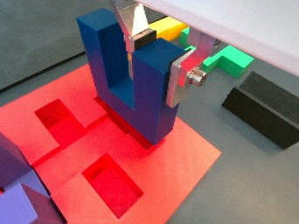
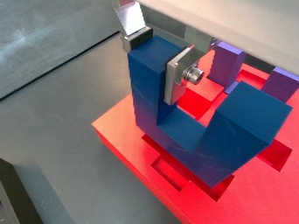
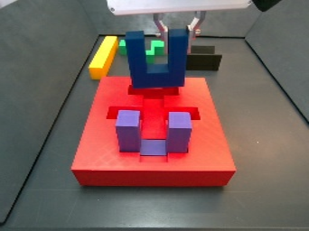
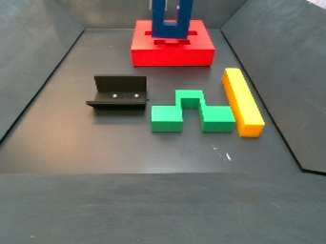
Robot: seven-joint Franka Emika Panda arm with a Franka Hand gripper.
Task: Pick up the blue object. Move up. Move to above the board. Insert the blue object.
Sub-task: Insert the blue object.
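We count one blue object (image 3: 161, 61) above one board (image 3: 154, 153), one purple block (image 3: 151, 131); gripper (image 1: 158, 54) clamps one prong. No readable writing.

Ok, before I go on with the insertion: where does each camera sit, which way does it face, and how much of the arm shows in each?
Wrist view: on the wrist, looking down past the gripper at the blue object above the board; silver fingers show.
Wrist view: from the opposite flank, same blue object, gripper and purple block.
Side view: fixed at the board's near end, facing the gripper.
Side view: opposite end, fixture and green piece nearest; only the gripper's fingertips visible.
All four share the blue object.
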